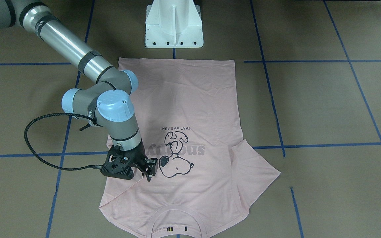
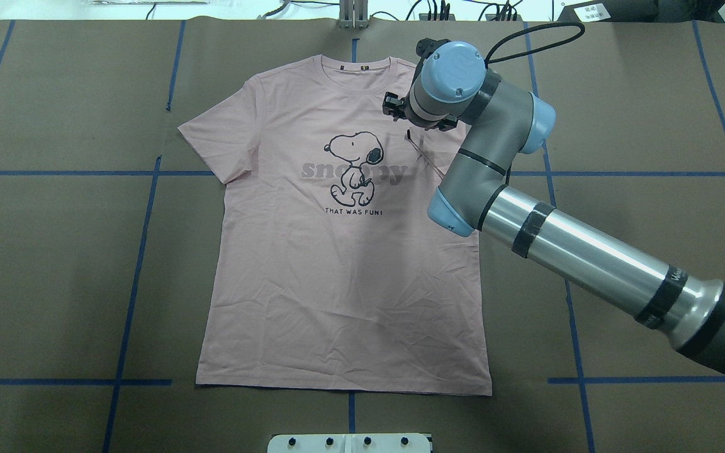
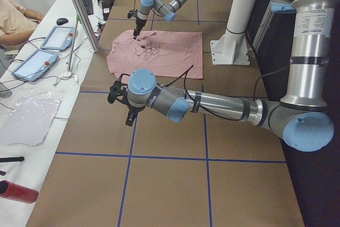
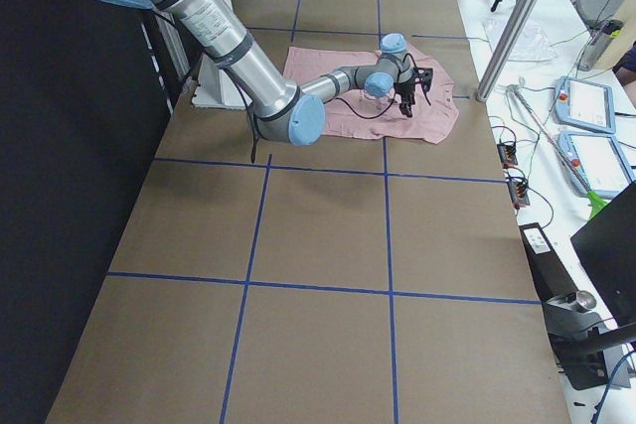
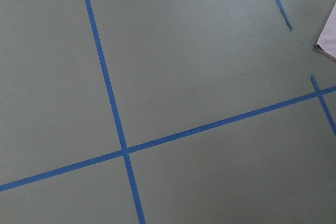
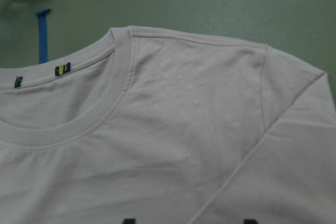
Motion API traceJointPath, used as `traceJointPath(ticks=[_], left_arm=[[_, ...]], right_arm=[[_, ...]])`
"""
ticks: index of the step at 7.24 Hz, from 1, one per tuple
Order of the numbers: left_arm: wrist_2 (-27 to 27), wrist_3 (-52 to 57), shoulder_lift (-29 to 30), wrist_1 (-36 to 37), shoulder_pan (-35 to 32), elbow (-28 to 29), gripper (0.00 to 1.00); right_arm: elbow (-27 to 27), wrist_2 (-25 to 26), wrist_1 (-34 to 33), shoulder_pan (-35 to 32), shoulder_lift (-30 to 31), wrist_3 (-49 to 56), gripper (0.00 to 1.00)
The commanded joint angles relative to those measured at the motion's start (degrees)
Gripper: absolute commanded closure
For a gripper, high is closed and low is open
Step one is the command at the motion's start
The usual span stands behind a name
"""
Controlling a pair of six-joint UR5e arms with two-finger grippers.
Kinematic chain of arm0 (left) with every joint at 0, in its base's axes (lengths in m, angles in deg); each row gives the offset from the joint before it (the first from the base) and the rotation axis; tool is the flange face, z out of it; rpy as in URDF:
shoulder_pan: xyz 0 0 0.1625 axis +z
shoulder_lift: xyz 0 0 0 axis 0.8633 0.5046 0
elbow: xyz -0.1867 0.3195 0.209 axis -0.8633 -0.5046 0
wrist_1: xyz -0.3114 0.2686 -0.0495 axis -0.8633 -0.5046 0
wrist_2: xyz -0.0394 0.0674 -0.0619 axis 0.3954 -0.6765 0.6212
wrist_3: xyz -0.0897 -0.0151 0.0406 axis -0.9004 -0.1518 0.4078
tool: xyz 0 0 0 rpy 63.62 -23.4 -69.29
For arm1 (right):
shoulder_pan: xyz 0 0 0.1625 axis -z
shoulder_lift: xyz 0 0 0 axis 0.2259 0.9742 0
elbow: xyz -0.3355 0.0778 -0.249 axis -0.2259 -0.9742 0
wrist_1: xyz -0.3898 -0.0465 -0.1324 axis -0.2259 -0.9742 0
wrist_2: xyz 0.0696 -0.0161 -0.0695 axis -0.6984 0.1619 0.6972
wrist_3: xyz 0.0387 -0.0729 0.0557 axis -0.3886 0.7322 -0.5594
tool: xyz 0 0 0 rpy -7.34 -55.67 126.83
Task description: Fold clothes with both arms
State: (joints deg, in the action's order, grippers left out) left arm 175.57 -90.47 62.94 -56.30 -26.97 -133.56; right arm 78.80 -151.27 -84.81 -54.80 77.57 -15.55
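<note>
The pale pink T-shirt [image 2: 337, 283] lies flat and front up on the brown table, with the cartoon dog [image 1: 177, 162] showing and the collar [image 6: 68, 124] at the far edge from the robot's base. The sleeve on the robot's right side lies folded in over the chest. The other sleeve [image 1: 260, 172] is spread out. My right gripper [image 1: 148, 172] hangs open just above that right shoulder area and holds nothing. My left gripper [image 3: 121, 106] hovers over bare table well to the left of the shirt. I cannot tell whether it is open or shut.
The white pedestal base [image 1: 174, 24] stands at the shirt's hem edge. Blue tape lines [image 5: 105, 77] cross the table. Beyond the far edge there are a metal post [image 3: 79, 9], tablets [image 3: 45, 51], a red bottle [image 3: 16, 191] and a seated person's arm [image 3: 16, 19].
</note>
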Motion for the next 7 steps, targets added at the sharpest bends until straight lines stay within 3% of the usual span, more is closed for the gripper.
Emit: traceJointPath(ticks=[1, 2, 4, 5, 7], left_arm=[[-7.49, -19.01, 9.68, -5.44, 12.86, 3.32, 0.0], [-12.68, -25.95, 15.91, -5.44, 21.28, 6.98, 0.0], [-27.51, -35.4, 29.45, -6.05, 31.34, 21.97, 0.03], [-31.06, -35.43, 30.03, -11.27, 31.91, 26.66, 0.07], [-31.19, -35.43, 32.3, -18.95, 32.26, 34.5, 0.19]], right_arm=[[12.78, -3.35, -0.15, -0.27, 8.09, -0.25, 0.0], [18.06, -5.99, 0.37, -0.44, 12.22, -0.08, 0.0], [23.46, -10.65, 0.46, -2.02, 16.29, 0.62, 0.0], [23.47, -10.5, 0.47, -2.03, 16.22, 0.62, 0.0], [23.39, -10.41, 0.47, -2.29, 16.13, 1.15, 0.0]])
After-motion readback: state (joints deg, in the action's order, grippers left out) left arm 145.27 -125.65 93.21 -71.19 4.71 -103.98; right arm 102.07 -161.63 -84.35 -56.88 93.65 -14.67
